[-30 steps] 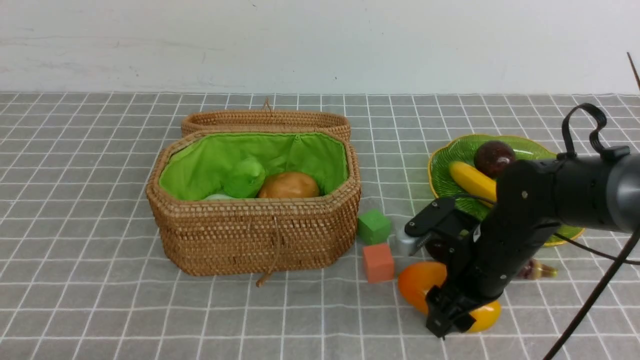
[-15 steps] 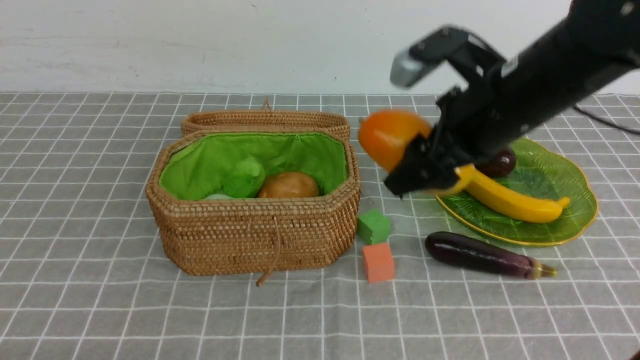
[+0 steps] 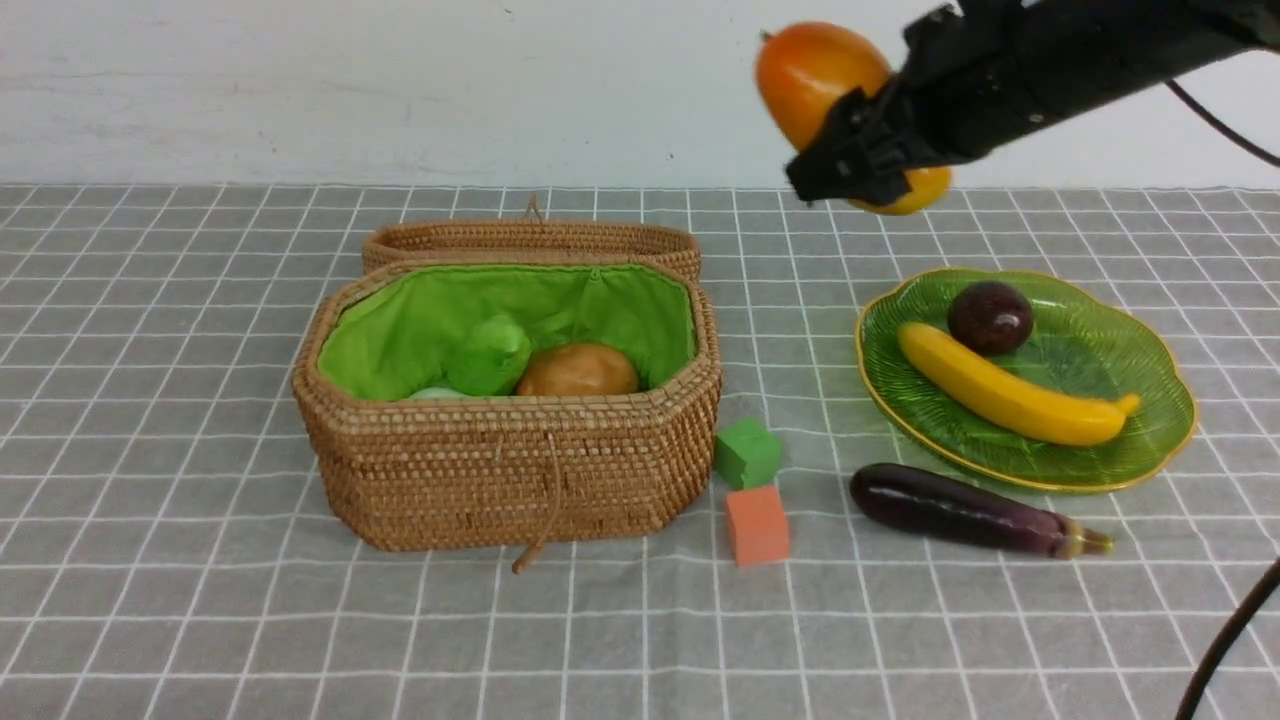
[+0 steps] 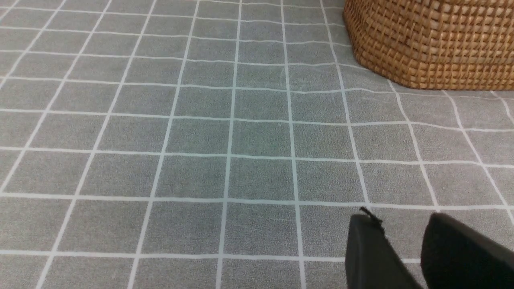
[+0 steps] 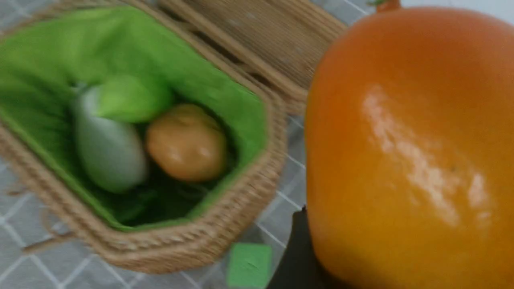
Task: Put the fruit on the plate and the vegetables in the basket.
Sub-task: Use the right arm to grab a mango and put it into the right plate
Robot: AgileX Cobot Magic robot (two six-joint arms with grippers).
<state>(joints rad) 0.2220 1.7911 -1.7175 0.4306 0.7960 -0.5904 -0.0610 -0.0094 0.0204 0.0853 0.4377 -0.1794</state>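
High above the table, left of the plate, my right gripper [image 3: 860, 150] is shut on the orange-yellow mango [image 3: 815, 75]. The mango [image 5: 409, 152] fills the right part of the right wrist view and hides most of the fingers. On the green plate [image 3: 1150, 360] lie the banana [image 3: 1005, 395] and the maroon fruit [image 3: 990, 317]. The purple eggplant [image 3: 965, 510] rests on the cloth in front of the plate. Inside the open basket [image 3: 510, 470] sit the potato [image 3: 578, 372] and the leafy radish [image 3: 490, 355]. My left gripper [image 4: 401, 218] hovers open over bare cloth near the basket [image 4: 433, 44].
A green cube [image 3: 747, 452] and an orange cube [image 3: 757, 525] stand between the basket and the eggplant. The basket's lid [image 3: 530, 240] lies open behind it. A grey checked cloth covers the table and a white wall stands at the back.
My right arm has lifted the mango from the cloth at the front right, up and away past the plate to high over the table. The eggplant and plate are now uncovered.
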